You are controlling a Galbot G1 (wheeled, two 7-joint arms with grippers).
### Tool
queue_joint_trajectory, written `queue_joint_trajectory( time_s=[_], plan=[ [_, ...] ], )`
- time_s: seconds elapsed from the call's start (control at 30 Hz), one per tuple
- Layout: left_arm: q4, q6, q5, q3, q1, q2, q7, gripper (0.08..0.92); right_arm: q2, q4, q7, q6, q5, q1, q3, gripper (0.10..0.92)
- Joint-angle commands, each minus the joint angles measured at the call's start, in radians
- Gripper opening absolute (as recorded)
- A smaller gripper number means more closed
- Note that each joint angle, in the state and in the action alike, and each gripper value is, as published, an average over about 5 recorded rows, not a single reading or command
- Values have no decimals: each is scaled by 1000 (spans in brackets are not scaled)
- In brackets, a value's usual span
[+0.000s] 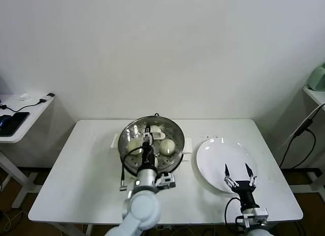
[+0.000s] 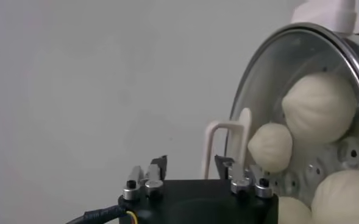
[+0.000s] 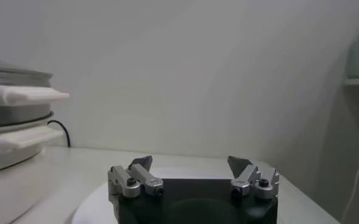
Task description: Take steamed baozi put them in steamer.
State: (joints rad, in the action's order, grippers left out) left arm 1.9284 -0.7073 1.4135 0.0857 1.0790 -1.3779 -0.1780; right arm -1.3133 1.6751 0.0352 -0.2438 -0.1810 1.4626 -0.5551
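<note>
The steamer (image 1: 175,137) stands at the middle of the white table, a shiny steel pot on a white base. Pale baozi lie on its perforated tray, one on the right (image 1: 168,146) and one on the left (image 1: 133,145). My left gripper (image 1: 147,142) hovers over the steamer, open and empty. In the left wrist view my left gripper (image 2: 190,163) is beside the steamer rim (image 2: 258,67), with several baozi (image 2: 319,106) inside. My right gripper (image 1: 238,170) is open and empty above the white plate (image 1: 213,155); it also shows in the right wrist view (image 3: 190,163).
A low side table (image 1: 30,111) with dark devices and a cable stands at the far left. A shelf with a pale green object (image 1: 318,78) and hanging cables is at the far right. The steamer's white handle (image 2: 219,143) is close to my left fingers.
</note>
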Motion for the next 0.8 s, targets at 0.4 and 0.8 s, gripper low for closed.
queue_joint_trajectory(
  time_s=[0.4, 0.8],
  plan=[
    [270, 535, -1495, -597, 297, 46, 318, 819, 3, 39, 5, -44, -75, 23, 28, 823],
    [40, 797, -1846, -775, 438, 150, 271, 823, 15, 15, -11, -78, -93, 22, 30, 823]
  ],
)
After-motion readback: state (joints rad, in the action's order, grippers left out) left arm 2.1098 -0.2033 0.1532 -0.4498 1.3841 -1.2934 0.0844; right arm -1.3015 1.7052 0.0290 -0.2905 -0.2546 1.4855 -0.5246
